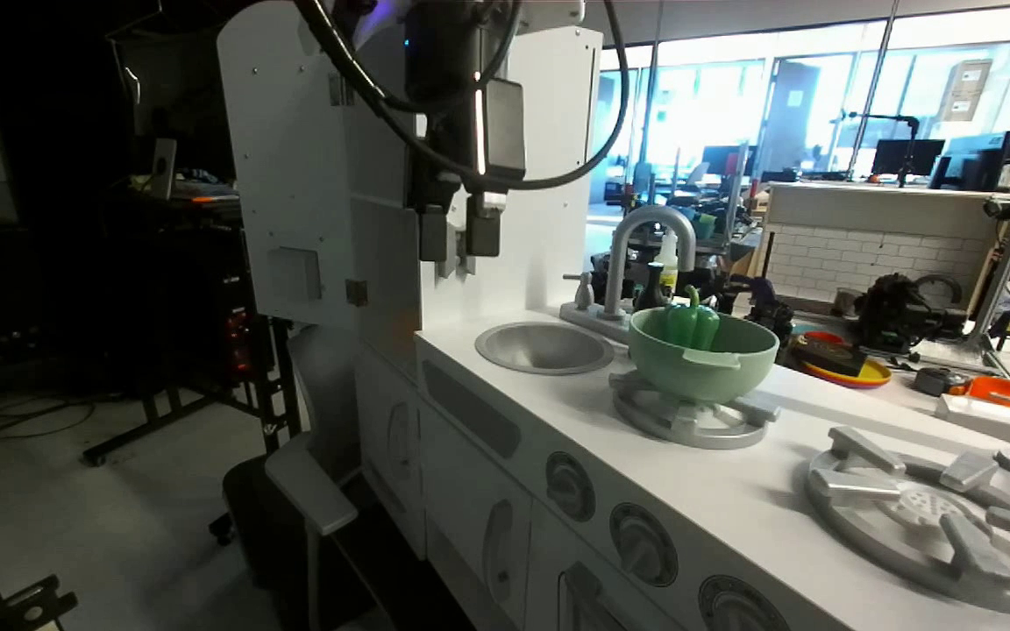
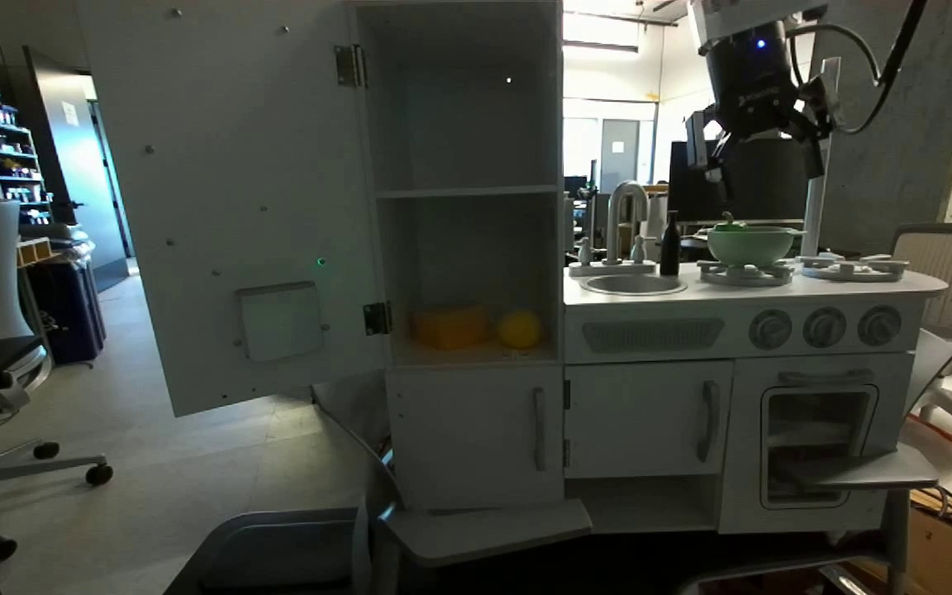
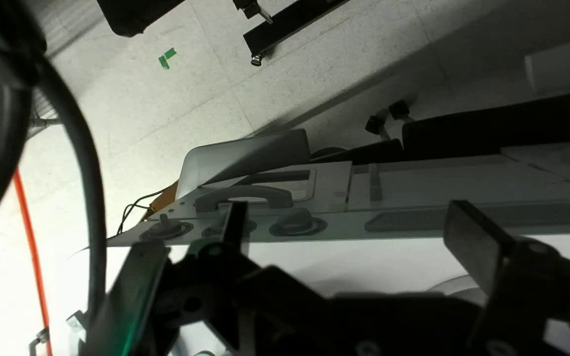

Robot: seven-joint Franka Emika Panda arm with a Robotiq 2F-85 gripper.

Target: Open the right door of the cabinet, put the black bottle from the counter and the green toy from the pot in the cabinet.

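The jaws hung released, spread well apart, higher than the bench, where the black bottle stood by the sink and the green toy sat in the pot, while the tall white door of the cabinet stood swung open.

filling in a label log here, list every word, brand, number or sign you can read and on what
None can be read for certain.
Gripper: faint lettering, too blurred.
Front knobs: dial marks, too small.
Yellow-labelled bottle: too small.
Brown box: labels too small.
White door sheets: too small.
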